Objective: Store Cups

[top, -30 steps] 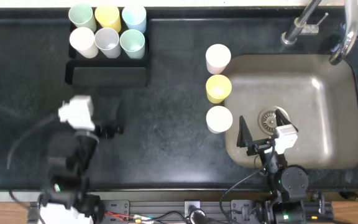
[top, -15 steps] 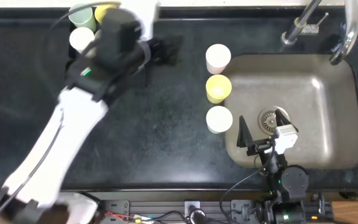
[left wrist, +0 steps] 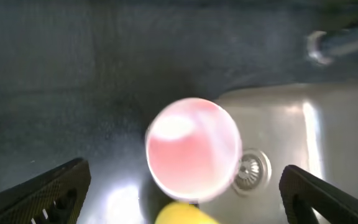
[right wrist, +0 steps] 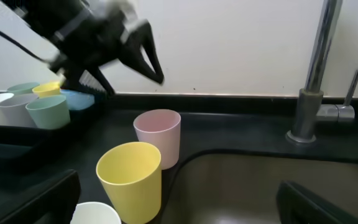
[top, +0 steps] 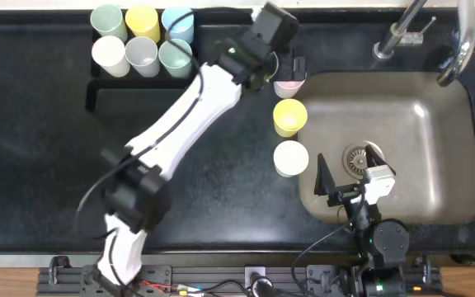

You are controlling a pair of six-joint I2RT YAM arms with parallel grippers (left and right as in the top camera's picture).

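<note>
Left tool (left wrist: 185, 169) — fingers (left wrist: 48, 190) apart, above pink cup (left wrist: 192, 146)

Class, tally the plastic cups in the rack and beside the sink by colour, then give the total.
Pale green plastic cups: 2
Yellow plastic cups: 2
White plastic cups: 2
Pale grey plastic cup: 1
Light blue plastic cup: 1
Pink plastic cup: 1
Total: 9

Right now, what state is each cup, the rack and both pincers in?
pink cup: upright on the counter, empty, not gripped
yellow cup: upright, empty, on the counter
white cup: upright, on the counter by the sink
six stored cups: upright in the rack
rack: front part free
left pincer: open, above the pink cup
right pincer: open, holding nothing, over the sink
</note>
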